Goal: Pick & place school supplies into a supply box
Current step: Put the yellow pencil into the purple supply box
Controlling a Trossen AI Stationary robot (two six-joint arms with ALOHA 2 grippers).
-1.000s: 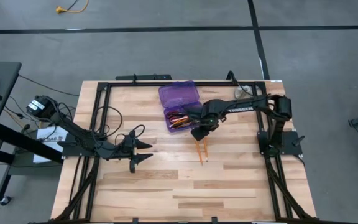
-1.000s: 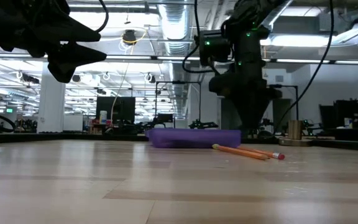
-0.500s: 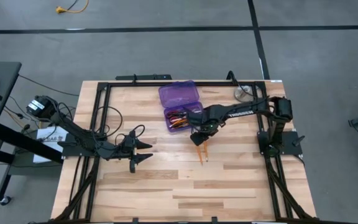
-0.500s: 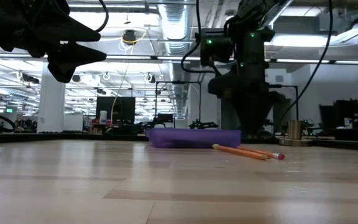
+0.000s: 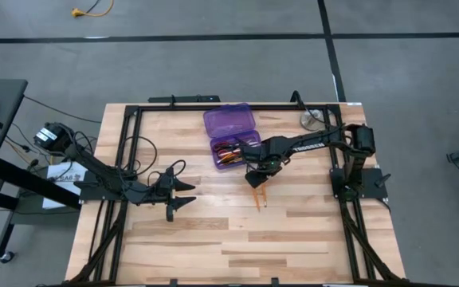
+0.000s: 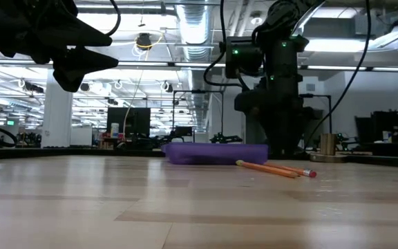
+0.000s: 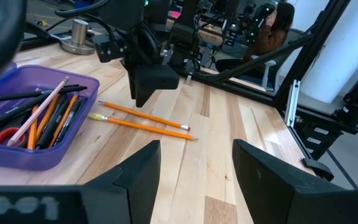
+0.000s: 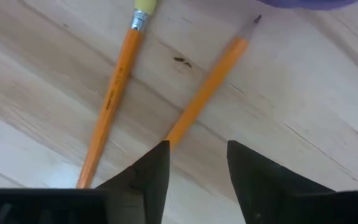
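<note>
Hovering low over the pale wooden table (image 5: 213, 239), the right gripper (image 8: 197, 163) points down at two thin orange pencils (image 5: 258, 194) that lie side by side on the bare wood, just beside the translucent purple plastic pencil case (image 5: 231, 135). Its two dark fingers (image 8: 145, 171) stand apart with nothing between them, and in the right wrist view one pencil (image 8: 207, 87) runs toward the gap while the other pencil (image 8: 113, 96), eraser end away, lies beside it. The case sits open near the table's far edge, its tray holding more orange pencils, black pens and red-handled scissors (image 7: 6, 135). A small round grey metal disc (image 5: 311, 119) rests near the far right corner. The left gripper (image 5: 183, 195) waits well apart over the left side, its jaws partly open and empty.
</note>
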